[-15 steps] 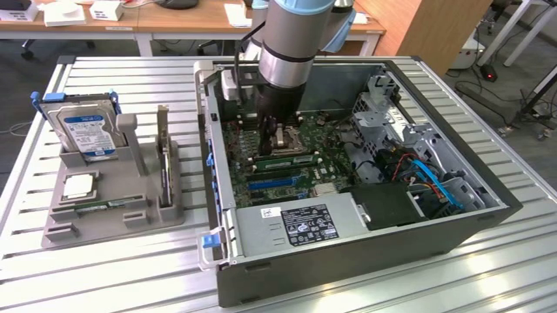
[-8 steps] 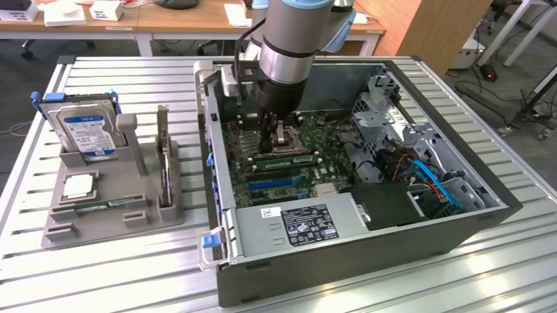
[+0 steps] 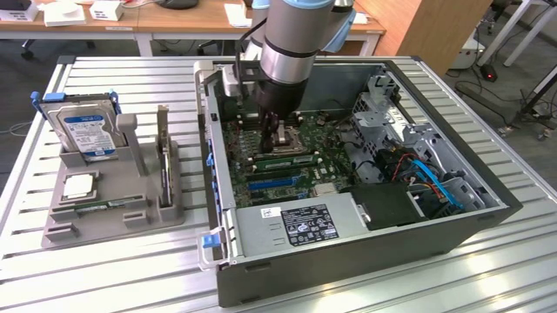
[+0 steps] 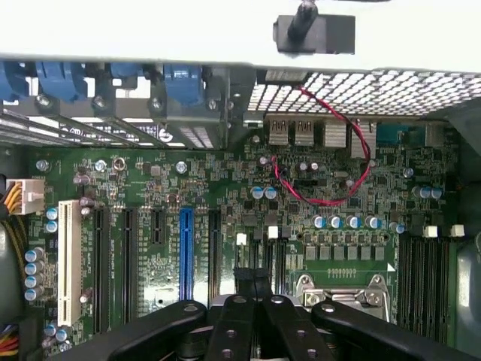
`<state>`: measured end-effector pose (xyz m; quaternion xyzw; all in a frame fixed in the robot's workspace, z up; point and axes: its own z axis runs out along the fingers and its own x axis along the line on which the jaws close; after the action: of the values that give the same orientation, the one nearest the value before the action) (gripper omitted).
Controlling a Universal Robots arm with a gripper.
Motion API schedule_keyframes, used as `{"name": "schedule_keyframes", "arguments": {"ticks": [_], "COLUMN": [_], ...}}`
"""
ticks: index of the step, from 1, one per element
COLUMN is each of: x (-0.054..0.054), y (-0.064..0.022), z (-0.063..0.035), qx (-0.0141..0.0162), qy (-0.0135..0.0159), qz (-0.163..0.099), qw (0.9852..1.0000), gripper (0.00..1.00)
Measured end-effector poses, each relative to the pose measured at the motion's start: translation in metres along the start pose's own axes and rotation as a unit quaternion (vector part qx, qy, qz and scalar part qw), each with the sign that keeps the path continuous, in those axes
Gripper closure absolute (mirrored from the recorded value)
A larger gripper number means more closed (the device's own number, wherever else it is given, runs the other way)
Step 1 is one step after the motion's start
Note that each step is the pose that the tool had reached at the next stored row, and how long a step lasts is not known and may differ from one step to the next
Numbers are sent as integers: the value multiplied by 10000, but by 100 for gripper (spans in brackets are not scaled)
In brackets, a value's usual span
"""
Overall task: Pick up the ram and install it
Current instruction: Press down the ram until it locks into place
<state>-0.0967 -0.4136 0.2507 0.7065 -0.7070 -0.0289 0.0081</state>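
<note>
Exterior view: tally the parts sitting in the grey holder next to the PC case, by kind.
Hard drive, blue-white label: 1
Processor chip, square silver: 1
Ram, thin stick lying flat, kind judged by shape: 1
Upright board, standing on edge, kind unclear: 1
Total in the grey holder: 4

no text could be read. the hard drive (image 3: 85, 132) bore a blue-white label and the power supply (image 3: 301, 223) a white label with small marks, both illegible; print on the motherboard (image 4: 225, 218) was unreadable too.
</note>
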Motion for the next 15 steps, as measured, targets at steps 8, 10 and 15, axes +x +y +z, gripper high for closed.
{"name": "schedule_keyframes", "arguments": {"ticks": [8,10,15], "x": [0,0,0], "y": [-133,-161,-232], "z": [-6,-7,-11], "qx": [1,1,0], "qy": [-1,-1,-1], "qz": [0,0,0], "qw": [10000,10000,10000], "gripper": [91,91,91]}}
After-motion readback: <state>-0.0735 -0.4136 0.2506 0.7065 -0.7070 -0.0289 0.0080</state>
